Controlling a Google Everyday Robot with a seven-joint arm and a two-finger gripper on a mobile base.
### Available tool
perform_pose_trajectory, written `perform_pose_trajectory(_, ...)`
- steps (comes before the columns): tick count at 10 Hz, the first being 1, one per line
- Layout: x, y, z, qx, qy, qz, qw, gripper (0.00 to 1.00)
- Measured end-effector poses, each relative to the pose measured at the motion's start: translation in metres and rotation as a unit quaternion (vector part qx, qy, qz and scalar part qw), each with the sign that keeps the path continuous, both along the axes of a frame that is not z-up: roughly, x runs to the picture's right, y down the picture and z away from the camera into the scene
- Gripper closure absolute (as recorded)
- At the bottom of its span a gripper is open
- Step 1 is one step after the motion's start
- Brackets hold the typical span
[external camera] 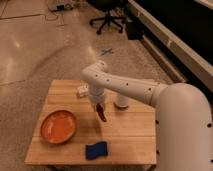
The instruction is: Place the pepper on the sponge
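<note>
as the scene stands, entries are placed by their position from the orange plate [58,126], which lies on the left part of the wooden table [135,135].

item 1, gripper [99,106]: right of the plate and raised above the tabletop, at the end of a white arm [125,87] that reaches in from the right. pincer drawn together, clamped on the top end of the pepper.

item 2, pepper [102,116]: slim, dark red, hanging nearly upright from the pincer, just right of the plate's rim and apparently off the wood (lower tip pointing down and slightly right). apart from the sponge.

item 3, sponge [96,150]: deep blue, flat, wavy-edged, lying on the table right of the plate and nearer the front edge, below the pepper in the view.

item 4, white cylinder [121,101]: upright on the table, farther right of the plate, beyond the gripper.

item 5, small white box [81,92]: on the table behind the plate, partly hidden by the arm.

item 6, office chair [107,20]: on the floor [30,45] well behind the plate, past the table.
</note>
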State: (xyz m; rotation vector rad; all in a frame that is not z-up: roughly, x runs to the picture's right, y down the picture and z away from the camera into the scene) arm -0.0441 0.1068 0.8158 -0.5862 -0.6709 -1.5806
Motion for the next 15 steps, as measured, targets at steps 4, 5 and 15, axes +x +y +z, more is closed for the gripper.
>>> perform_pose_trajectory(4, -0.004, 0.011, -0.001, -0.003, -0.006, 0.006, 1.0000, 1.00)
perform_pose_trajectory(5, -0.006, 0.020, -0.003, -0.006, -0.009, 0.011, 0.9999, 1.00)
perform_pose_trajectory(15, -0.033, 0.111, -0.056, -0.029, -0.069, 0.053, 0.9958, 1.00)
